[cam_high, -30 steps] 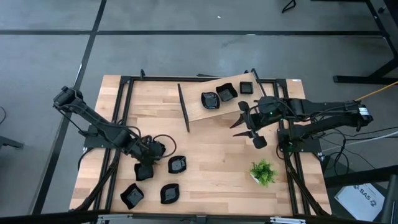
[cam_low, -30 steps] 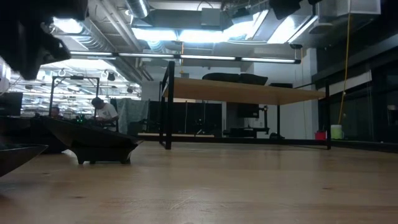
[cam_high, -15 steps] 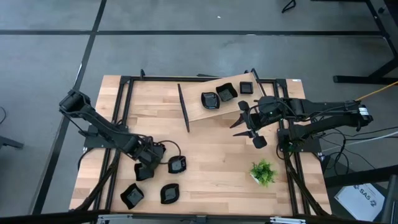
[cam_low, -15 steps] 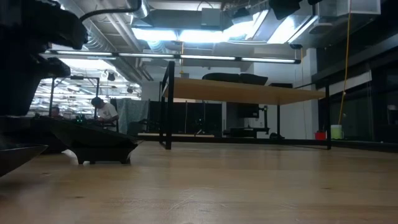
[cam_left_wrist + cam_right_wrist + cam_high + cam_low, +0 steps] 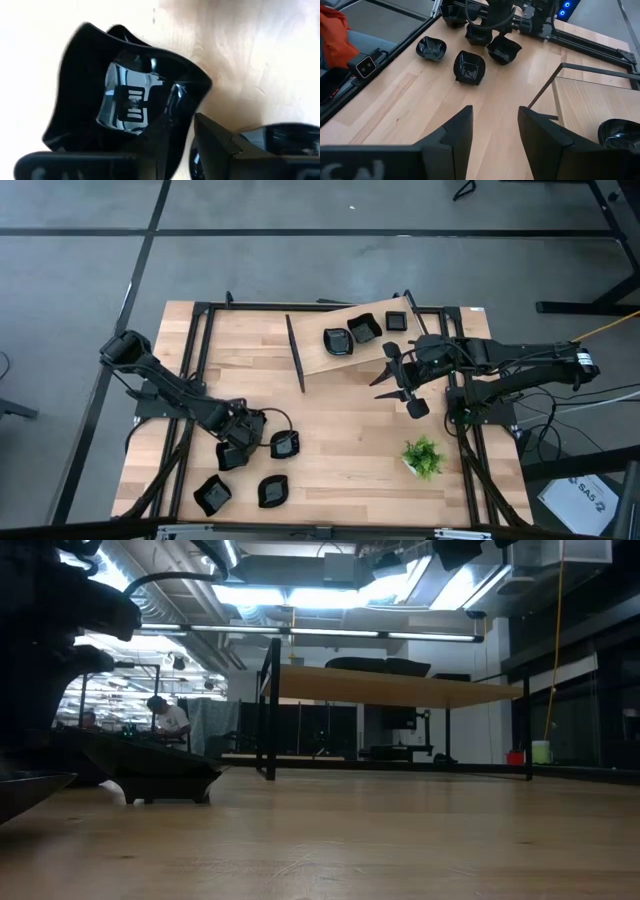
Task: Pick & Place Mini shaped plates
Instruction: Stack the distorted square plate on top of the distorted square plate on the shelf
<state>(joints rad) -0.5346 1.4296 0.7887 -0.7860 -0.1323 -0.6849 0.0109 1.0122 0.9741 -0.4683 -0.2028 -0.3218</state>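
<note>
Left gripper (image 5: 237, 452) part open around wall of wavy black plate (image 5: 125, 107) near worktop's (image 5: 340, 420) front-left corner (four others close by). Right gripper (image 5: 495, 131) partly open, empty, toward right edge.

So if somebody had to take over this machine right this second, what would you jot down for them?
Left claw: down at the near-left group of dishes, fingers either side of one black dish's wall, dish not yet lifted off the table.
Right claw: open, empty, waiting mid-table beside the raised board.
Done: three dishes sit on the raised board.
Left: five dishes at near left, counting the one at the left claw; the others are.
Potted plant: leave it.
</note>
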